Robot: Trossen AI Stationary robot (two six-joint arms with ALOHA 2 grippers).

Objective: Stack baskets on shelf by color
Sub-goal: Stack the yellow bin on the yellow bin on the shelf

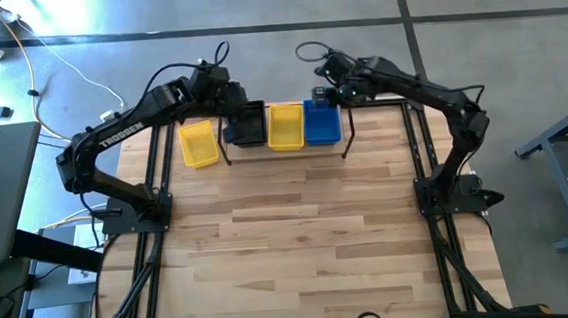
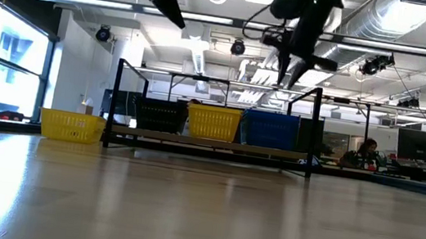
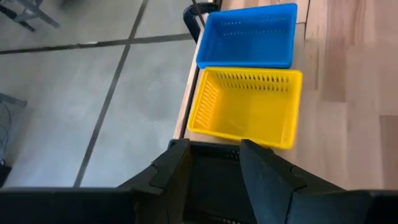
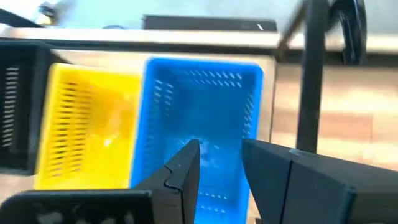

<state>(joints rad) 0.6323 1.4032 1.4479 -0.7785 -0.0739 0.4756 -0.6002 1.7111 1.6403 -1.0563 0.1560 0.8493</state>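
Note:
The shelf stands at the table's far edge, framed by black wire brackets. On it, left to right, sit a black basket, a yellow basket and a blue basket; whether each is one basket or a stack does not show. Another yellow basket rests on the table left of the shelf. My left gripper hovers open above the black basket. My right gripper hangs open above the blue basket, well clear of it in the low view.
The wide slatted tabletop stretches from the shelf to the near edge. Both arm bases stand at the table's sides. Beyond the far edge lie the floor and cables. A person sits far off in the room.

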